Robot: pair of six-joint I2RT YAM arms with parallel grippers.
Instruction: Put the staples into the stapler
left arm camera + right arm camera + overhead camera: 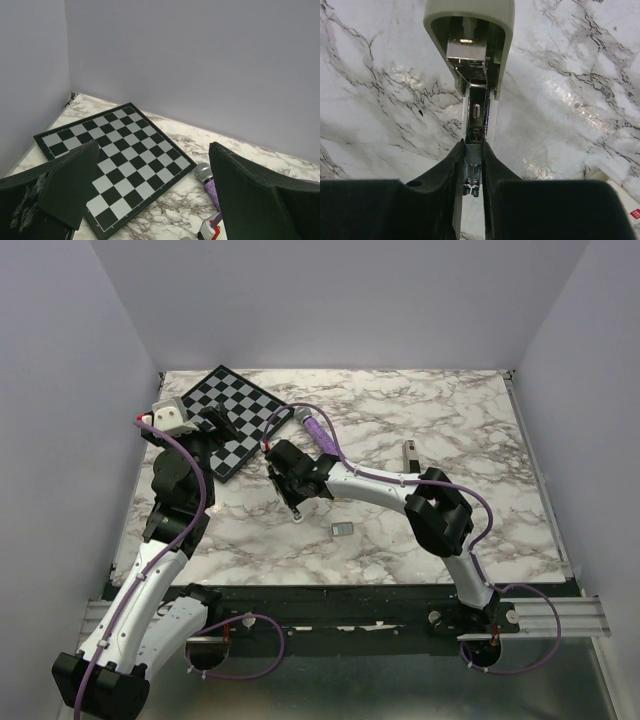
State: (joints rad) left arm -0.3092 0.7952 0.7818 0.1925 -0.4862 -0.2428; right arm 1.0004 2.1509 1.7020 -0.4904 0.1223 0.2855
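Observation:
In the right wrist view the stapler lies flipped open on the marble, its pale cover at the top and its bare metal channel running down toward me. My right gripper is shut on the staples, a small silver-grey block held right over the near end of that channel. From above, the right gripper points down at the stapler, which is mostly hidden under it. My left gripper stands wide open and holds nothing, raised above the chessboard at the table's back left.
A purple microphone lies beside the chessboard. A small pale box sits just right of the stapler, its corner showing in the right wrist view. A dark stapler-like object stands further right. Walls close in three sides.

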